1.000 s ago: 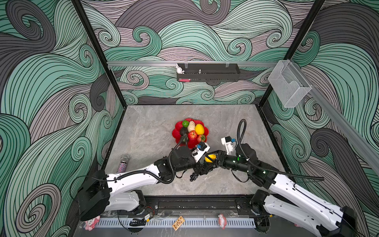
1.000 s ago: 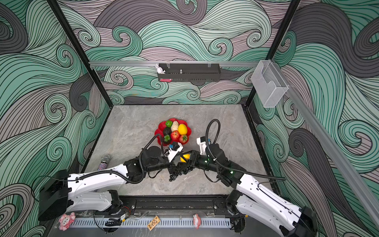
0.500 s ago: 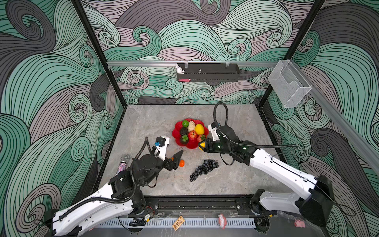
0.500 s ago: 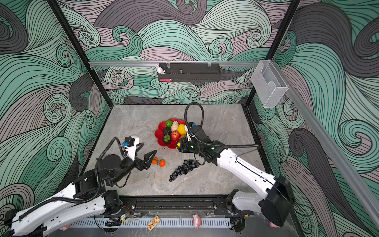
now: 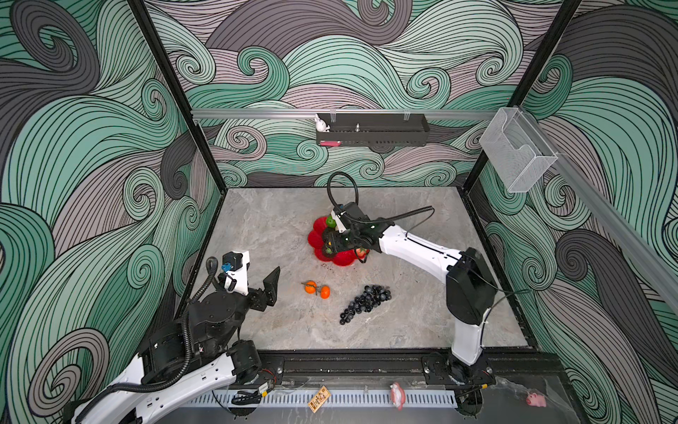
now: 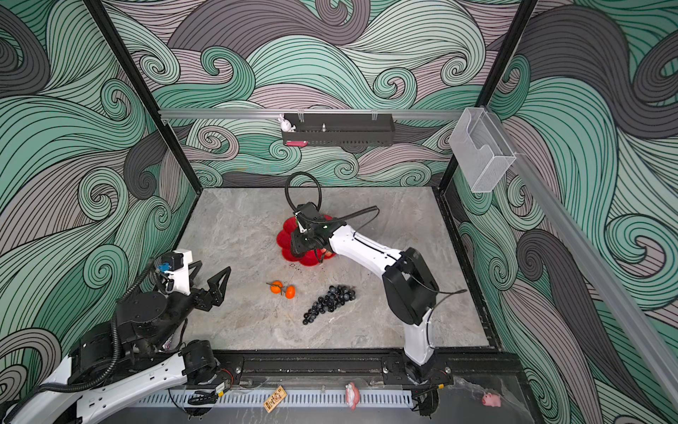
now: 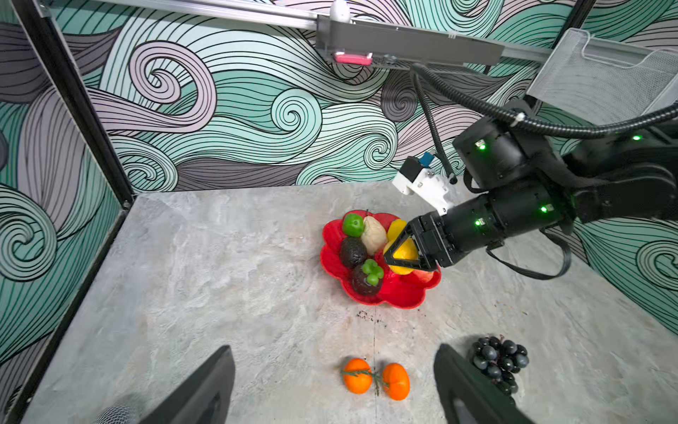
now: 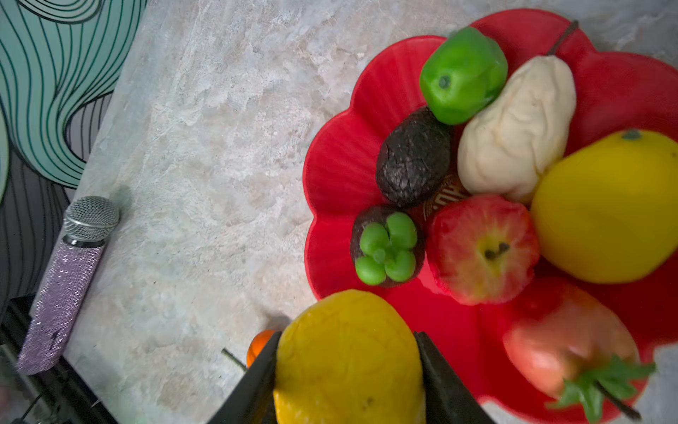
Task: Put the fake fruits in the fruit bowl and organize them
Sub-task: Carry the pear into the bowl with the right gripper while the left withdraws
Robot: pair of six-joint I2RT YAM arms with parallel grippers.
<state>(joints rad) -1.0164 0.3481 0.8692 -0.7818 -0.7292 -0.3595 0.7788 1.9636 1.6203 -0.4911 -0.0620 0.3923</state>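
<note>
Seven fruits point(image 8: 480, 249) lie in the red bowl point(image 8: 337, 165); my right gripper point(image 8: 346, 336) is clamped on a yellow lemon point(image 8: 348, 363) over its rim, and my left gripper point(image 7: 333, 350) stands wide apart.

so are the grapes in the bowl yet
No, the grape bunch lies on the table, apart from the fruit bowl.

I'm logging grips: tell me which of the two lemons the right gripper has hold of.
The lemon clamped between the right gripper's jaws, over the red bowl. The other lemon lies loose in the bowl beside the pear.
</note>
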